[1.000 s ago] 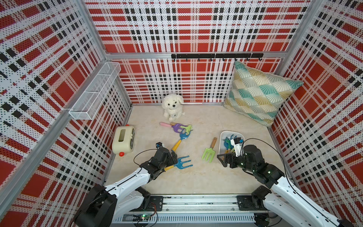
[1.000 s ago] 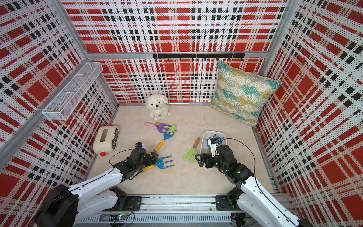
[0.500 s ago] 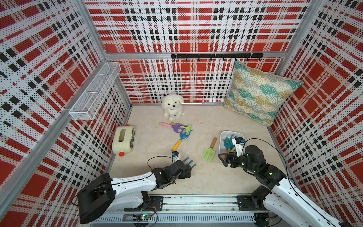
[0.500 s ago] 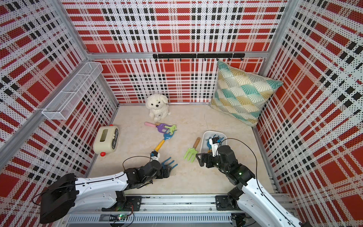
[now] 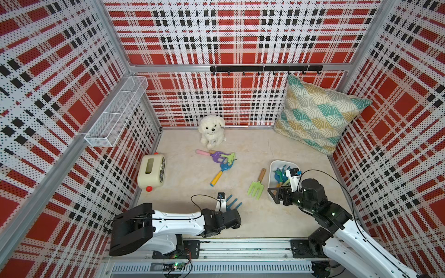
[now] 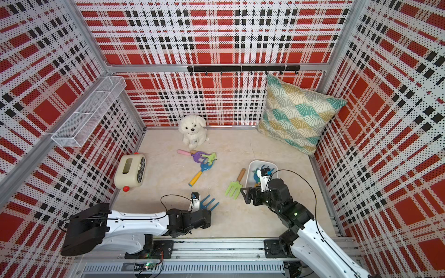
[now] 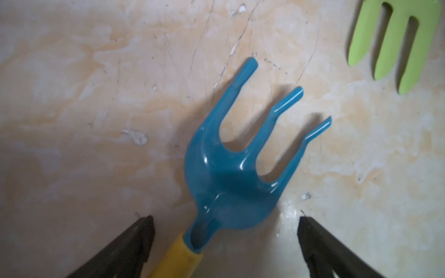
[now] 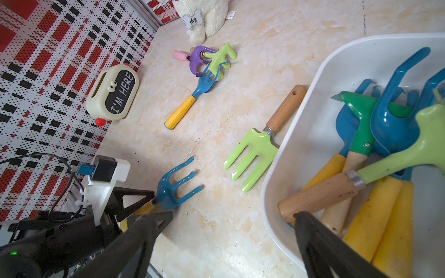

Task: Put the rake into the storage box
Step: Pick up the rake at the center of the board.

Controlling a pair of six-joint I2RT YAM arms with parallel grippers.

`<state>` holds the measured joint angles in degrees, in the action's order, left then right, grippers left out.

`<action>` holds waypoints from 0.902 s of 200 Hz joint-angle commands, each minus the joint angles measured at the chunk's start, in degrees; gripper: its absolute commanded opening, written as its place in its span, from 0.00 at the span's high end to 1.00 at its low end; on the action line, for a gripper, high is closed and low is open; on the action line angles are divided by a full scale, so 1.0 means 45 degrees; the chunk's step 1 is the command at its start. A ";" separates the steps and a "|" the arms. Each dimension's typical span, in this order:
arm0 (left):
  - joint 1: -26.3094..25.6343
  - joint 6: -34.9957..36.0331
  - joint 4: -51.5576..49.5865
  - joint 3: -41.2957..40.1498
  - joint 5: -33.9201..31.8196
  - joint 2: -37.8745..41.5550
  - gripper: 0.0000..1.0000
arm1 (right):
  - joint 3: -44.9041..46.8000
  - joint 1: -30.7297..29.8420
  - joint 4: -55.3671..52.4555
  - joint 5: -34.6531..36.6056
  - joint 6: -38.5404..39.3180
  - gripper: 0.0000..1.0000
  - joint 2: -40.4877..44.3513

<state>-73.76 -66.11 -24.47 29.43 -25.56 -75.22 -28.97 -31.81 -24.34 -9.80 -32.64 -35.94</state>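
A blue rake with a yellow handle lies on the floor near the front, its tines poking out past my left gripper. My left gripper is open and low, one finger on each side of the handle, not touching it. A green rake with a wooden handle lies beside the storage box, a white tub holding several rakes. My right gripper is open and empty above the tub's near corner.
A heap of purple, green and blue toy rakes lies mid-floor. A cream gadget stands by the left wall, a plush dog at the back, a pillow in the back right corner, and a wire basket on the left wall.
My left arm has dropped low along the front and swung right, so the gripper now sits on the near side of the blue rake's head, covering the handle. The right arm has hardly moved.
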 commanded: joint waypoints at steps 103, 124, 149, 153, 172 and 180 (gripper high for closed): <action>0.0375 0.0376 -0.1842 -0.0917 0.1552 0.0973 0.55 | -0.0492 -0.0079 0.0050 0.0299 -0.0041 0.03 -0.0118; 0.0839 0.0932 -0.1310 -0.0812 0.1462 0.0648 0.69 | -0.0595 -0.0079 -0.0041 0.0611 -0.0143 0.03 -0.0031; 0.1447 0.1858 -0.0446 -0.0466 0.1479 0.0316 0.86 | -0.0813 -0.0079 -0.0335 0.1431 -0.0304 0.00 -0.0103; 0.1521 0.2012 -0.0278 -0.0387 0.1507 0.0277 0.88 | -0.0869 -0.0079 -0.0405 0.1592 -0.0333 0.00 -0.0132; 0.1800 0.2709 0.0430 0.0131 0.1676 0.0144 1.00 | -0.1073 -0.0079 -0.0677 0.2468 -0.0544 0.00 -0.0341; 0.1801 0.2940 0.0594 0.0394 0.1657 0.0153 1.00 | -0.1134 -0.0079 -0.0828 0.2930 -0.0695 0.00 -0.0363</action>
<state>-66.59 -57.84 -27.16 28.80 -20.75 -73.08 -32.08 -31.83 -26.00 -3.57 -34.06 -37.04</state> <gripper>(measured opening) 0.214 0.999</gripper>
